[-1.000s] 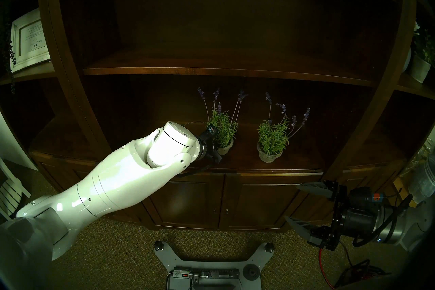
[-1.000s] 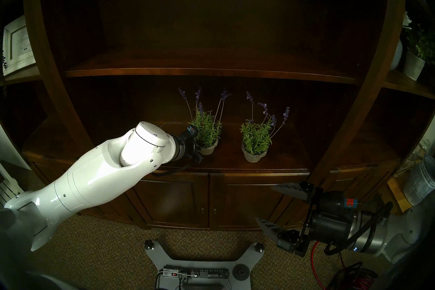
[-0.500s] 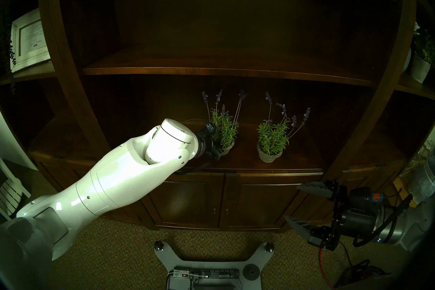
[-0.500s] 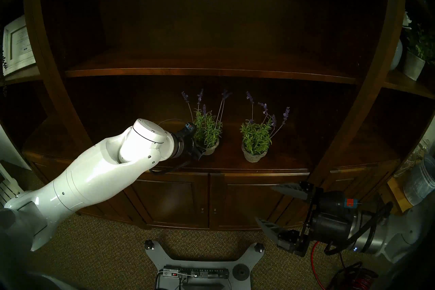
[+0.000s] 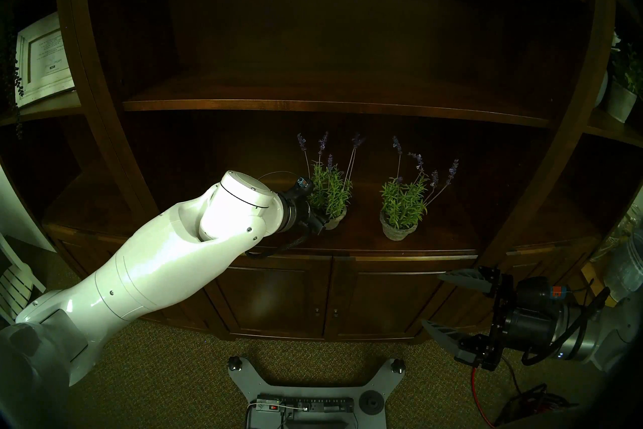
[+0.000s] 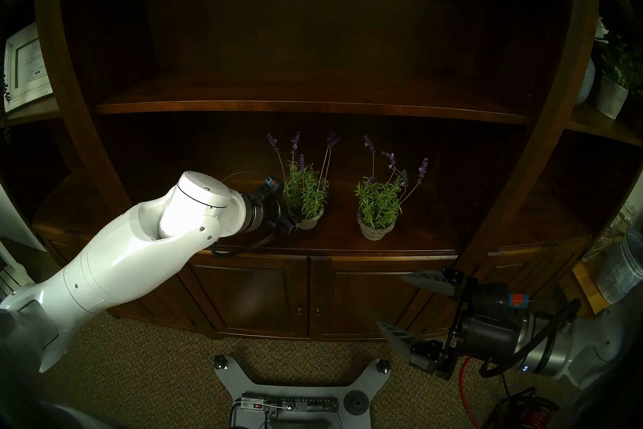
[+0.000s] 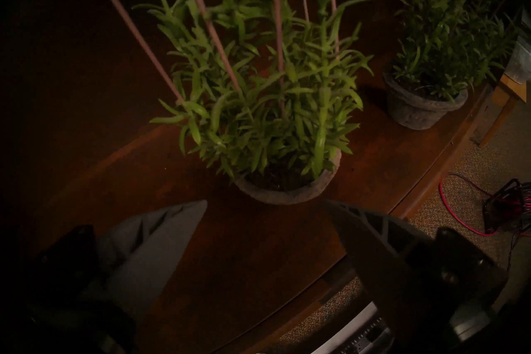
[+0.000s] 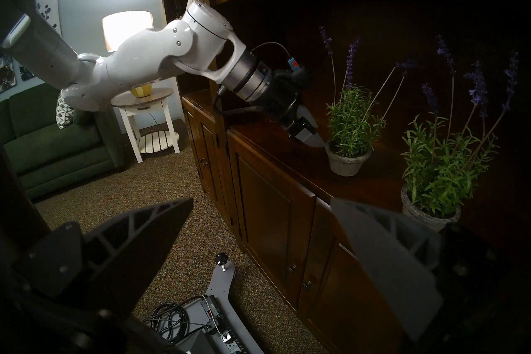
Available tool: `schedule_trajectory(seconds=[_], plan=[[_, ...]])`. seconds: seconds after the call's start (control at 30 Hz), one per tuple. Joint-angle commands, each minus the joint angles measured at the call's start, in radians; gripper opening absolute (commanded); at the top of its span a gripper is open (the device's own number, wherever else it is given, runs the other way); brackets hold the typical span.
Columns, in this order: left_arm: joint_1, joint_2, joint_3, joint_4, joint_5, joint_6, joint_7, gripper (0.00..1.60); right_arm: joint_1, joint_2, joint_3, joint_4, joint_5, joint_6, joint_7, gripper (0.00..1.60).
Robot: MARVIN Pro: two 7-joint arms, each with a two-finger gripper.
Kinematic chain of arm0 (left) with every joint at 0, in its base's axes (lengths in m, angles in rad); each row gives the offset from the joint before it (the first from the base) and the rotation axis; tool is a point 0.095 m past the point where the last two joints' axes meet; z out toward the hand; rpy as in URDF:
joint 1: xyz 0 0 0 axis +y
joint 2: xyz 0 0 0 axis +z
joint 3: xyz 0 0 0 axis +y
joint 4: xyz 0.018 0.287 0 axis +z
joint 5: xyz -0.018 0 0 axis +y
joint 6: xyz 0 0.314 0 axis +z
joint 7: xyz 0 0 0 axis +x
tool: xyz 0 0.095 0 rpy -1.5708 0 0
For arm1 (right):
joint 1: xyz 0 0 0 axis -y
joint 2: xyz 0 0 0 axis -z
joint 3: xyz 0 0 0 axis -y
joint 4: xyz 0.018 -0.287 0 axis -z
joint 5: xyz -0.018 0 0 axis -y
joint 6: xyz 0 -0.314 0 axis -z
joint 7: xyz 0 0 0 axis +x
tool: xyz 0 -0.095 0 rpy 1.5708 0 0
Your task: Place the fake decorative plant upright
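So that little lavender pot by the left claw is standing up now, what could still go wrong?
1. The left gripper is open with its fingertips just short of the left pot; a careless pull-back could clip the rim and tip it.
2. The long flower stems lean out over the gripper, so lifting straight up might snag them.
3. The second pot stands close by on the same shelf; a knocked plant could fall against it.
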Motion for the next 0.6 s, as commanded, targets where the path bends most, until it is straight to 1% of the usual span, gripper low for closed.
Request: schedule_trajectory(seconds=[0.0,0.23,0.43,0.47,0.5,0.53,0.57], plan=[[0.040,0.104,-0.067,-0.116,-0.035,0.000,-0.014,1.53,0.007,-0.001,0.003,-0.003,0.001,-0.010,0.001,1.60],[0.122,0.195,-0.072,-0.206,-0.063,0.000,-0.027,1.60,0.005,0.000,0.003,-0.003,0.000,-0.005,0.000,1.60],[0.178,0.268,-0.081,-0.288,-0.079,-0.002,-0.031,1.60,0.004,0.000,0.003,-0.003,-0.001,-0.003,-0.001,1.60],[0.187,0.284,-0.087,-0.315,-0.081,-0.007,-0.031,1.60,0.004,0.000,0.003,-0.003,-0.002,-0.003,-0.001,1.60],[0.192,0.292,-0.090,-0.312,-0.083,-0.010,-0.032,1.60,0.004,0.000,0.003,-0.003,-0.002,-0.003,-0.001,1.60],[0.208,0.321,-0.101,-0.355,-0.085,-0.018,-0.032,1.60,0.004,0.000,0.003,-0.003,-0.002,-0.003,-0.001,1.60],[0.214,0.322,-0.105,-0.344,-0.086,-0.020,-0.032,1.60,0.004,0.000,0.003,-0.003,-0.002,-0.003,-0.001,1.60]])
